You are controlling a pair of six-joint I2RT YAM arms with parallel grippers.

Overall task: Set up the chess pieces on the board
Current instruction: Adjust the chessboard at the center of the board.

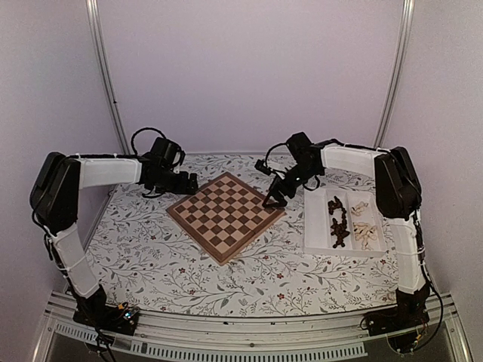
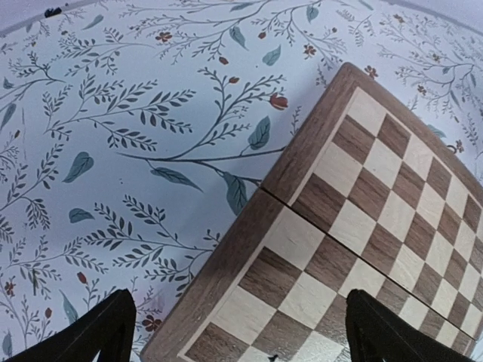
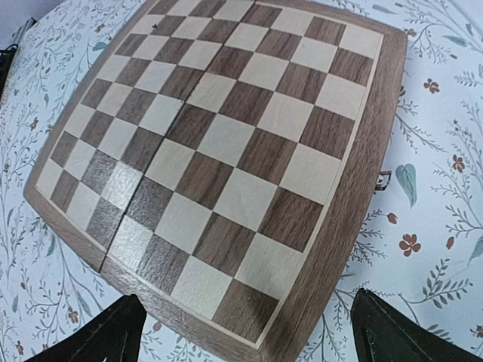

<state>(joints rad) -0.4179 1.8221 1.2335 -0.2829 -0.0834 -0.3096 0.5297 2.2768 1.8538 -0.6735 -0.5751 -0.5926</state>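
Observation:
The board (image 1: 226, 215) lies turned like a diamond in the middle of the table, with no pieces on its squares. The chess pieces lie in a white tray (image 1: 317, 230) to its right, the dark ones (image 1: 337, 220) in the middle compartment and the cream ones (image 1: 365, 228) in the right. My left gripper (image 1: 189, 183) hovers open over the board's far-left edge; in its wrist view the board (image 2: 362, 196) shows between the spread fingers (image 2: 98, 339). My right gripper (image 1: 270, 202) hovers open over the board's right corner (image 3: 226, 136), fingers (image 3: 407, 335) wide apart, nothing held.
A floral cloth (image 1: 151, 249) covers the table. A metal rail (image 1: 249, 343) runs along the near edge by the arm bases. Two slanted poles (image 1: 106, 75) stand at the back. A small metal latch (image 3: 383, 181) sticks out of the board's side.

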